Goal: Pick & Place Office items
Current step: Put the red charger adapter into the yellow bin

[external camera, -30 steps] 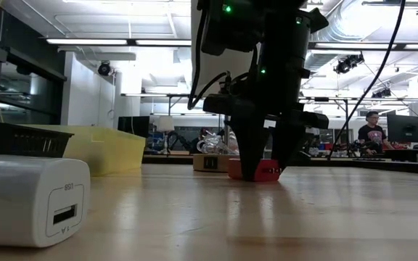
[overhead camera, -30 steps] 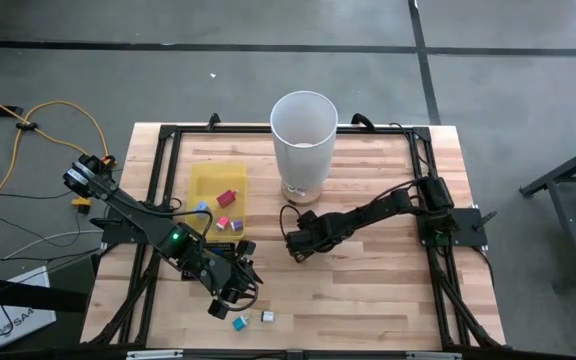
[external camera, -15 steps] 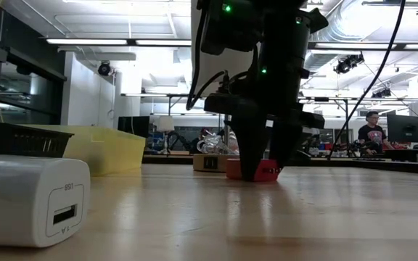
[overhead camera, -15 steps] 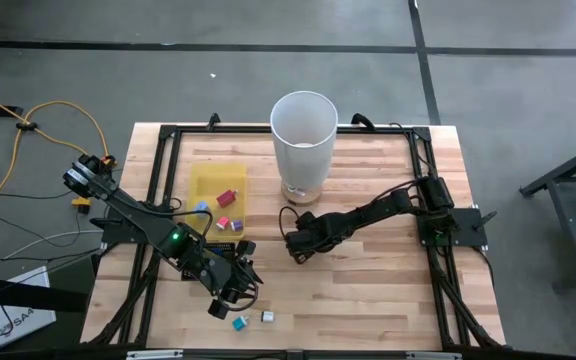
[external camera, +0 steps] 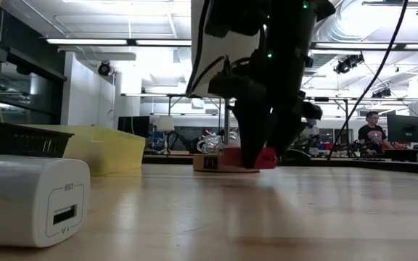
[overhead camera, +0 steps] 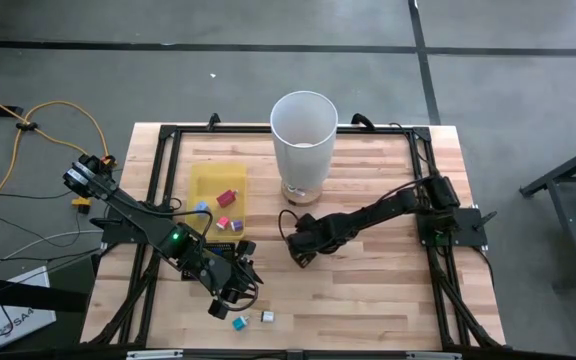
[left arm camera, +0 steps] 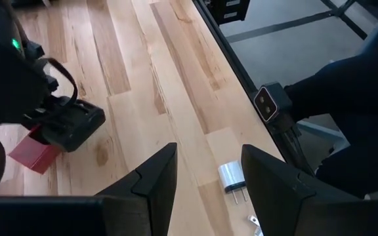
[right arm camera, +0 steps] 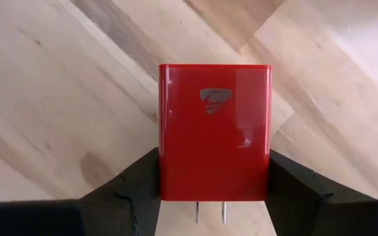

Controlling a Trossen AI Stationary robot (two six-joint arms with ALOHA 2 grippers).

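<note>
1. Red charger (right arm camera: 214, 131) fills the middle of the view, glossy, boxy, with a small embossed logo on its face.
2. Right gripper (right arm camera: 214, 190) closed on it: dark fingers (right arm camera: 133, 187) press both sides of the lower half.
3. Two metal prongs stick out of the charger's end, between the fingers.
4. Wooden table (right arm camera: 58, 92) behind, light planks running diagonally, with a darker knot mark near one finger.

My right gripper (overhead camera: 302, 251) holds a charger (right arm camera: 214, 131) at table (overhead camera: 368, 290) centre, just near of the bin (overhead camera: 304, 143); tray (overhead camera: 217, 200) lies left.
</note>
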